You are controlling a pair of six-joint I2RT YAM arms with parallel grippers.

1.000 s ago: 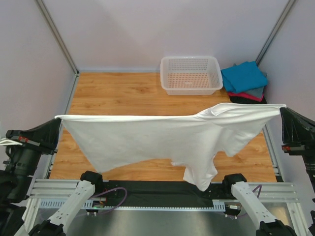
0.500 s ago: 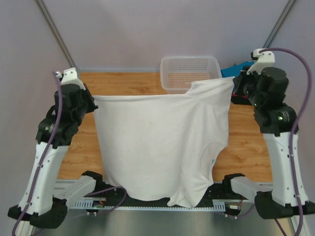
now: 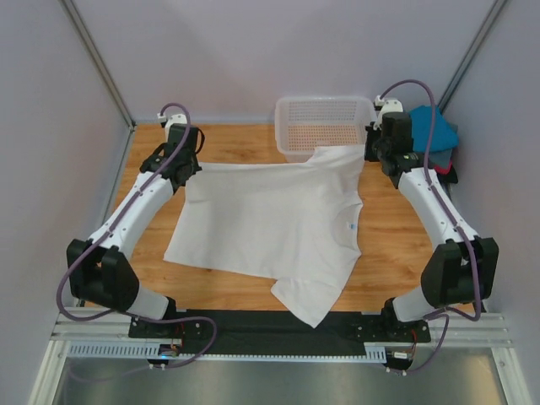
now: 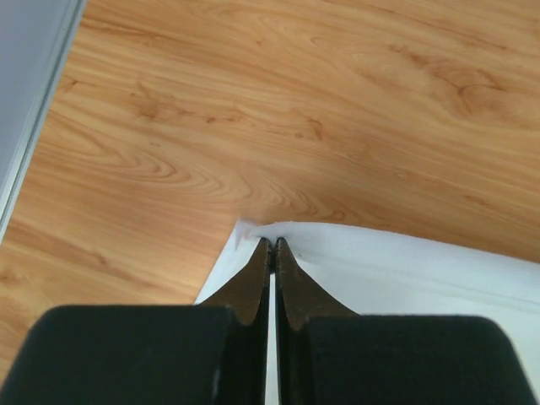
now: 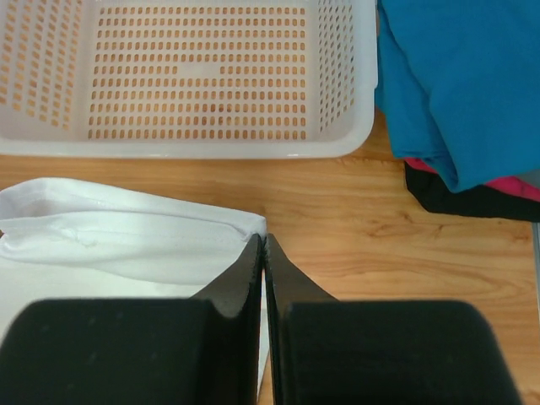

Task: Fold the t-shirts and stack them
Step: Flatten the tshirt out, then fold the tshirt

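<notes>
My left pincer (image 4: 272, 245) is clamped on one far corner of the white t-shirt (image 3: 270, 224) toward the desk's far left corner. My right pincer (image 5: 263, 240) is clamped on the other, just before the mesh basket (image 5: 186, 148) at the far edge. Held apart like this, the cloth lies spread for folding, I judge. The folded shirts (image 3: 432, 133) sit in the far right corner — wood-grain desk (image 3: 405, 245), pale walls around.
</notes>
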